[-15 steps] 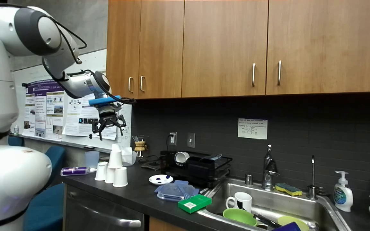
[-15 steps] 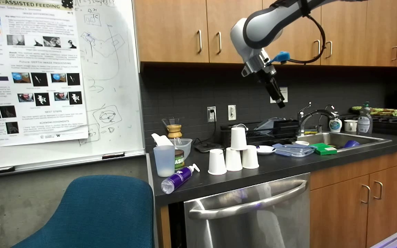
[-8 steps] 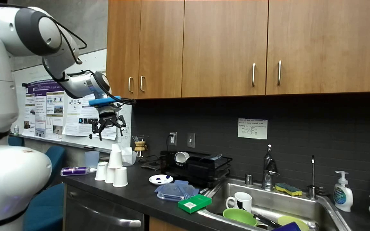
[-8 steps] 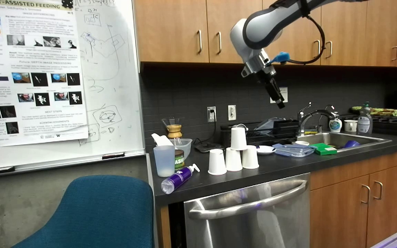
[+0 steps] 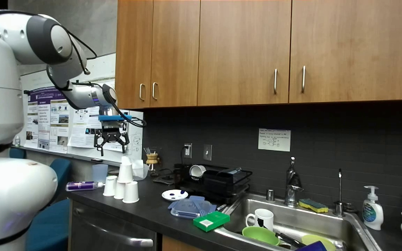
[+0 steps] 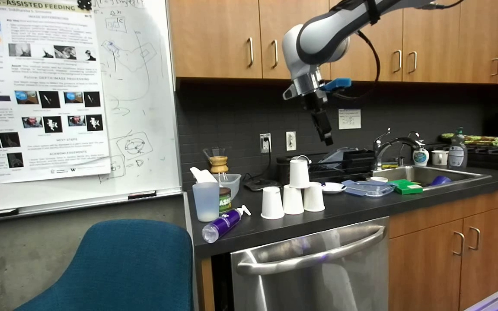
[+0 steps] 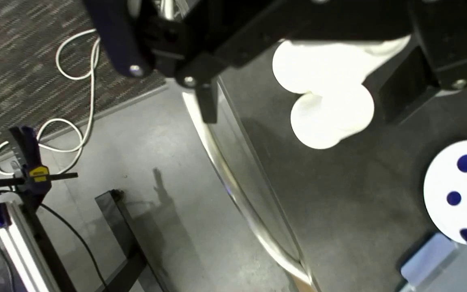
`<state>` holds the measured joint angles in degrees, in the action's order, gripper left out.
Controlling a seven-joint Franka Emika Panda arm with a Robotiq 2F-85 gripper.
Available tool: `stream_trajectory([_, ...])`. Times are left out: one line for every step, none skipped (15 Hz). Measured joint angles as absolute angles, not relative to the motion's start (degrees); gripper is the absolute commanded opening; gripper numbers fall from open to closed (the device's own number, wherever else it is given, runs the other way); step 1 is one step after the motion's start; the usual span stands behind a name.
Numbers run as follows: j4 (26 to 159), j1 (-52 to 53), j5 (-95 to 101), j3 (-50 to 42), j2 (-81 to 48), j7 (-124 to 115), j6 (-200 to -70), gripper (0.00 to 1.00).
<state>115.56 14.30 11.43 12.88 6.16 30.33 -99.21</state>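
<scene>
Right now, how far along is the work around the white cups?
Looks done: the top cup rests upside down across two lower cups, with a fourth cup beside them. In hand: nothing; the gripper is open and empty, hanging higher than the cups. Left, as far as I can judge: any contact with the cups, since an exterior view shows a gap between the fingertips and the top cup.

In the wrist view the gripper (image 7: 299, 117) kinda blocks the cups (image 7: 333, 115) near the counter's front edge (image 7: 284, 190) and the plate (image 7: 460, 178) gets chopped off, while the note (image 5: 274, 140) is too tiny to read in both exterior views.
</scene>
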Motion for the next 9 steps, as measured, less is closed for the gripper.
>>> stream_trajectory([115.6,14.9,10.4,13.2,6.0,32.2,-100.7,1.0])
stream_trajectory([115.6,15.4,9.3,13.5,5.8,34.2,-102.1,1.0])
stream_trajectory([115.6,15.9,8.3,13.7,5.7,36.4,-103.4,1.0])
stream_trajectory([115.6,16.3,7.1,14.0,5.7,38.7,-104.5,1.0])
stream_trajectory([115.6,16.7,6.1,14.1,5.7,41.2,-105.5,1.0])
stream_trajectory([115.6,17.0,5.0,14.2,5.6,43.9,-106.4,1.0])
stream_trajectory([115.6,17.3,3.9,14.3,5.6,46.8,-107.2,1.0])
stream_trajectory([115.6,17.4,2.8,14.3,5.5,49.7,-108.0,1.0])
stream_trajectory([115.6,17.4,1.6,14.3,5.4,52.8,-108.7,1.0])
